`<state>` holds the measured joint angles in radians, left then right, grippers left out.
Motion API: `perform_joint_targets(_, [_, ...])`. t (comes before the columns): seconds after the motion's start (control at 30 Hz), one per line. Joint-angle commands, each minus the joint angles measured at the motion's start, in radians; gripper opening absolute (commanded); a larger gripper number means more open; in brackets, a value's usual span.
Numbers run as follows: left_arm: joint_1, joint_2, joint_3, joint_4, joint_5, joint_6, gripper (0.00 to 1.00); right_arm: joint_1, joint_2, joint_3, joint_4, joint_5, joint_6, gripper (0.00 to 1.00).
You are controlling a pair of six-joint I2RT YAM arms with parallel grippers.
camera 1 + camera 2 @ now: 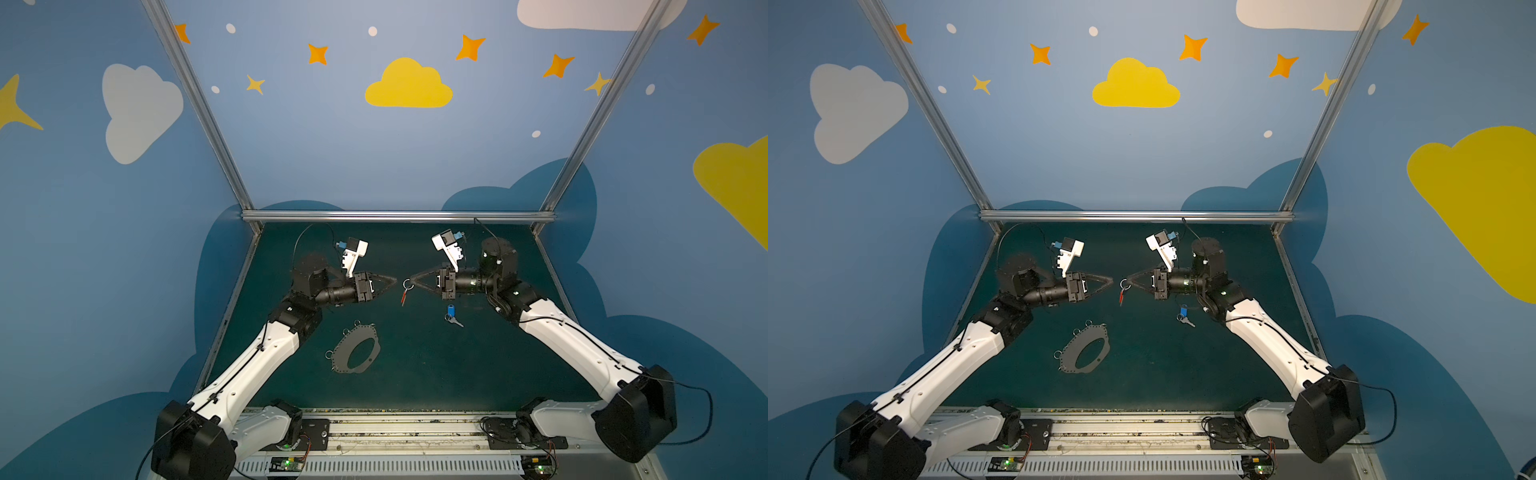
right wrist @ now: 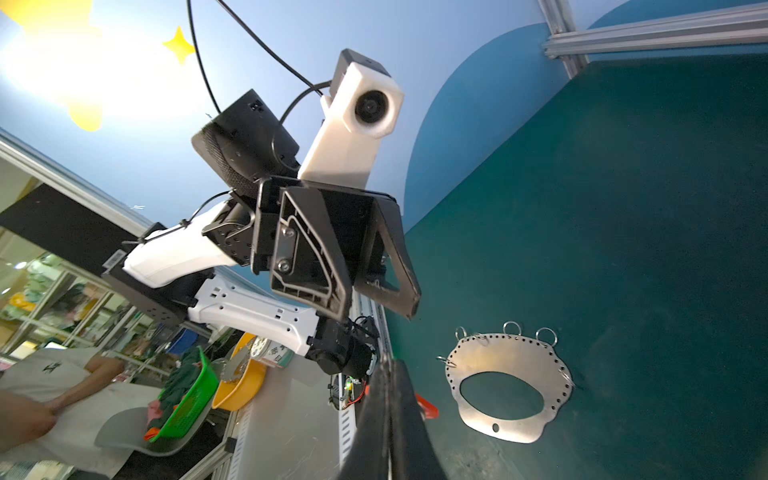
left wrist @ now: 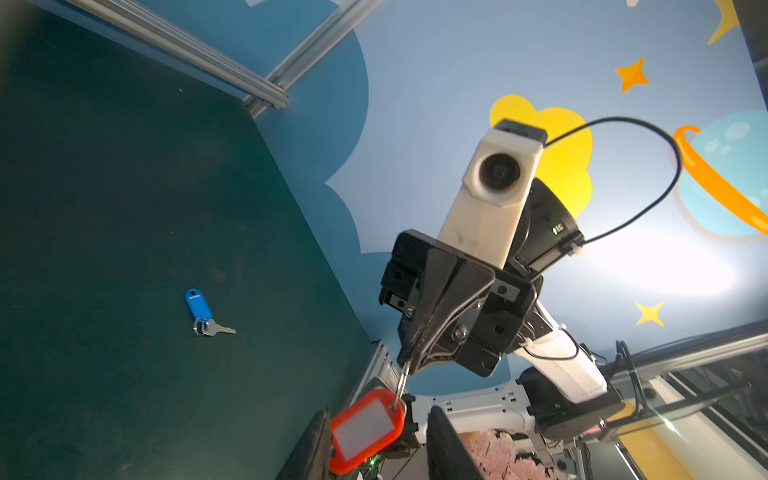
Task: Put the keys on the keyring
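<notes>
My right gripper is held above the green table, shut on the small wire ring of the key with the red-orange tag. The tag hangs below its tips. My left gripper faces it from the left, open. In the left wrist view the tag hangs between its two fingers; I cannot tell whether they touch. The key with the blue tag lies on the table below the right wrist. The grey keyring lies flat nearer the front.
An aluminium rail and blue walls close the green table at the back and sides. Both arm bases sit on a rail along the front edge.
</notes>
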<state>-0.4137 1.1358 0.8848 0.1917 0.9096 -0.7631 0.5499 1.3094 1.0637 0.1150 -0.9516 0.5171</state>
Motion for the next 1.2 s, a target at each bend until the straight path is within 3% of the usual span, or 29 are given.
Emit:
perform_joint_targets(0.0, [-0.014, 0.011, 0.035, 0.037, 0.026, 0.011, 0.39, -0.005, 0.019, 0.001, 0.069, -0.079, 0.045, 0.02])
perform_joint_targets(0.5, [-0.053, 0.016, 0.051, 0.050, 0.022, 0.008, 0.20, -0.004, 0.022, -0.007, 0.107, -0.086, 0.082, 0.03])
perform_joint_targets(0.7, [-0.067, 0.020, 0.056, 0.052, 0.015, 0.005, 0.04, -0.004, 0.022, -0.005, 0.107, -0.084, 0.082, 0.03])
perform_joint_targets(0.8, [-0.074, 0.020, 0.054, 0.054, 0.005, 0.003, 0.04, -0.002, 0.021, -0.005, 0.107, -0.085, 0.081, 0.03])
perform_joint_targets(0.87, [-0.080, 0.019, 0.056, 0.054, -0.004, 0.003, 0.14, -0.002, 0.019, -0.005, 0.106, -0.084, 0.079, 0.03])
perform_joint_targets(0.9, [-0.083, 0.019, 0.056, 0.054, -0.010, 0.005, 0.15, -0.002, 0.018, -0.005, 0.104, -0.084, 0.080, 0.03])
perform_joint_targets(1.03, [-0.089, 0.025, 0.056, 0.054, -0.013, 0.002, 0.12, -0.002, 0.016, -0.005, 0.101, -0.085, 0.075, 0.03])
perform_joint_targets(1.1, [-0.091, 0.025, 0.058, 0.055, -0.014, 0.002, 0.04, -0.002, 0.015, -0.005, 0.099, -0.085, 0.075, 0.03])
perform_joint_targets(1.17, [-0.089, 0.023, 0.056, 0.048, -0.026, 0.007, 0.04, -0.002, 0.012, -0.005, 0.094, -0.080, 0.075, 0.05])
